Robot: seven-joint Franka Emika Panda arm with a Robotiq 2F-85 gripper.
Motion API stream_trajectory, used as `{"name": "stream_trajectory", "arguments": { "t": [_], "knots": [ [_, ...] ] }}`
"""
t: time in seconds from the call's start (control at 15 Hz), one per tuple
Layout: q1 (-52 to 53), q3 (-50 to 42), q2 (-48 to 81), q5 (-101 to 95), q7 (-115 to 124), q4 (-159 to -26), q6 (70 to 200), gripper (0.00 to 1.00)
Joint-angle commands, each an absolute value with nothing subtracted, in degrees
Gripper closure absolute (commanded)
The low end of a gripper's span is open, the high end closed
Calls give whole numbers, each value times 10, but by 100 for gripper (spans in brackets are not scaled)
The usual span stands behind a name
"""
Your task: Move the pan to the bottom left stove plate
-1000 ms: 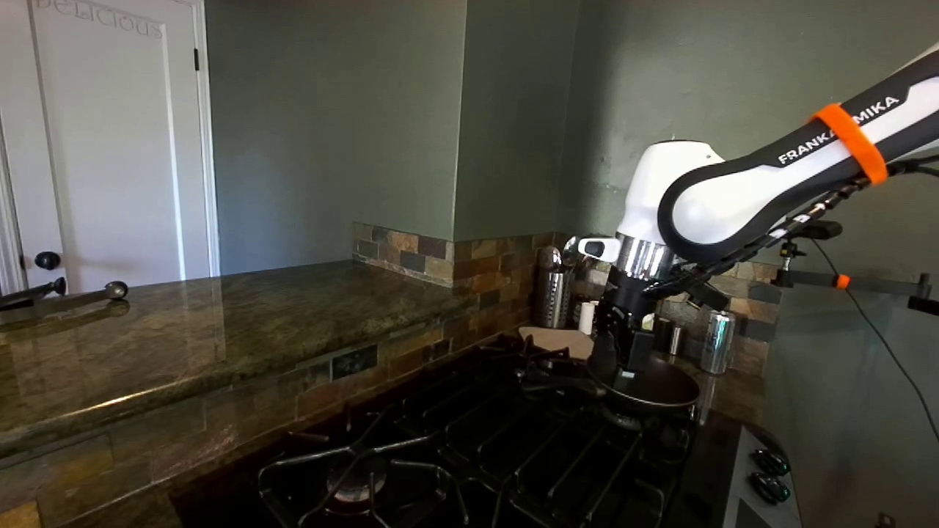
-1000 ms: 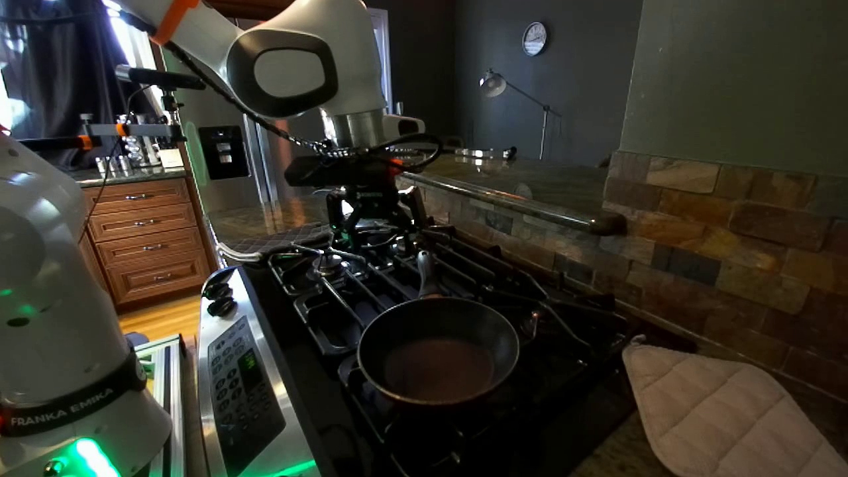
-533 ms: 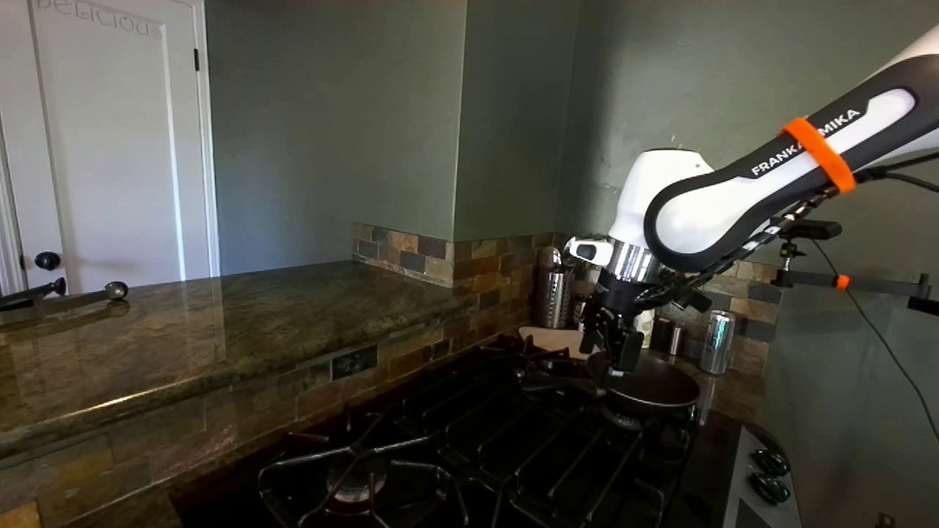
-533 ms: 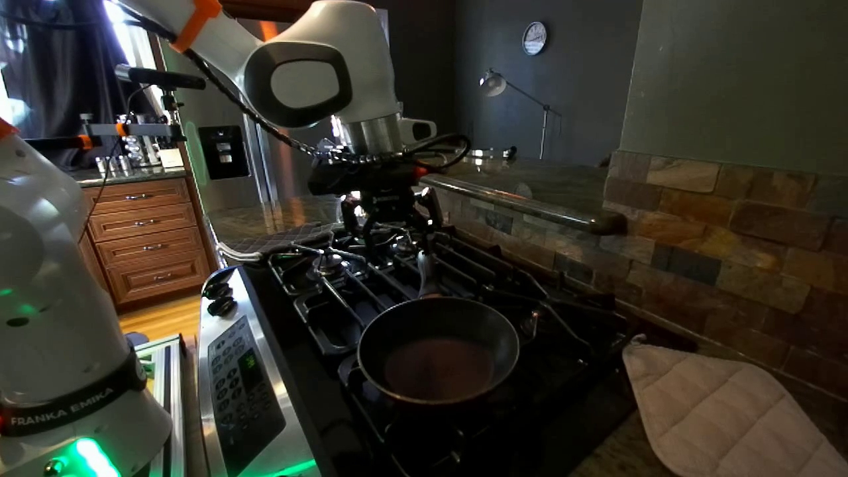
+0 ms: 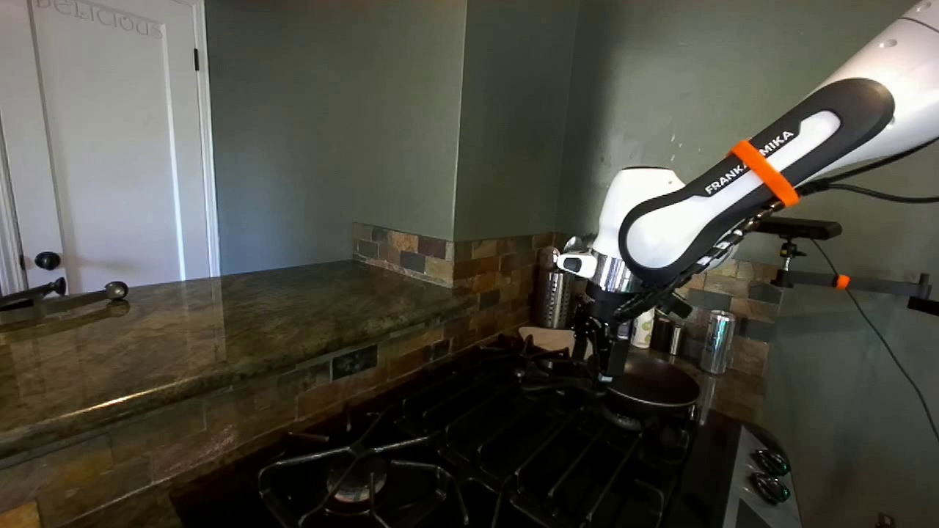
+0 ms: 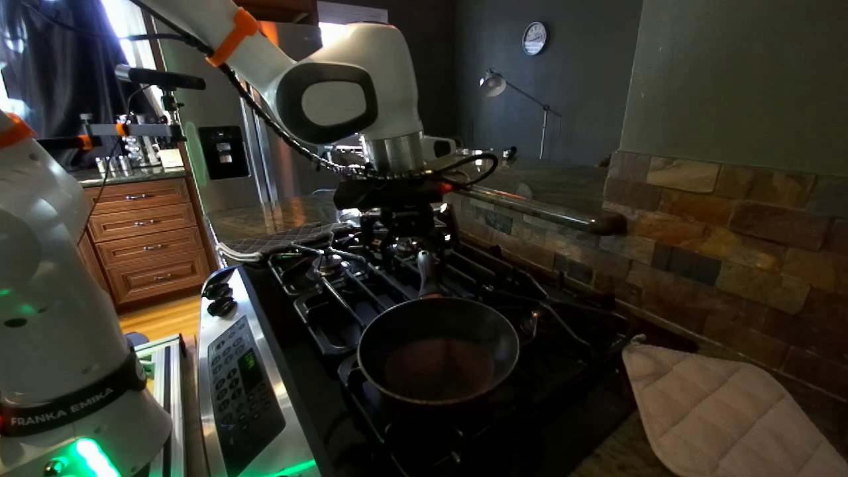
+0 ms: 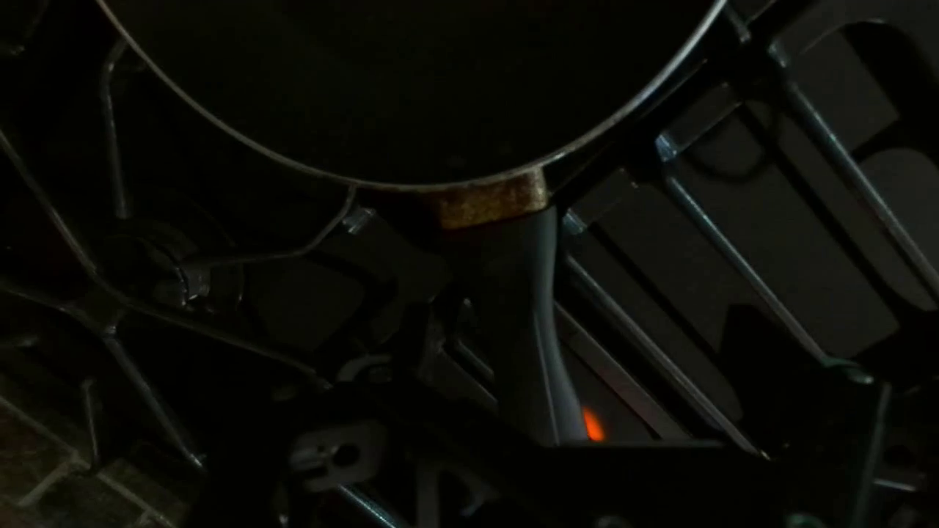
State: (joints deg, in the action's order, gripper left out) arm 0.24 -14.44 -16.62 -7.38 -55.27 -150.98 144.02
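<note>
In an exterior view, cam looks slightly down along stove (image 5: pixel 506 440), wall (image 5: pixel 660 88) behind; in an exterior view, roughly opp. dir., pan (image 6: pixel 437 351) near, fridge (image 6: pixel 224 149) beyond. Both share stove, pan & arm (image 5: pixel 667 227). Wrist cam: v. close, facing down on pan's handle (image 7: pixel 528 315).

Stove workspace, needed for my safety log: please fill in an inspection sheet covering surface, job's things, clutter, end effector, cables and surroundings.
Surface: gas stove with metal grates; orange-red glow in the wrist view, source unclear.
Job's things: dark pan on the grates, its handle towards the end effector.
Clutter: pale quilted pad beside the stove.
End effector: jaws apart at the handle; contact cannot be told.
Cables: dark cable loops out near the end effector; nothing seen snagged.
Surroundings: raised counter and tiled wall alongside; utensil holder by the tiles.
</note>
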Motion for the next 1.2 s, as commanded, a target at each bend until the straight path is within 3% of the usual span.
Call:
{"name": "stream_trajectory", "arguments": {
  "t": [0.0,0.4,0.47,0.6,0.73,1.13],
  "knots": [
    [-8,-141,-128,-62,-578,-1487,1449,0],
    [-9,-130,-92,-51,-584,-1467,1447,0],
    [-10,-127,-88,-50,-584,-1464,1446,5],
    [-11,-124,-81,-46,-586,-1459,1445,29],
    [-13,-120,-76,-46,-585,-1456,1443,37],
    [-21,-114,-74,-51,-582,-1450,1441,85]
  ]
}}
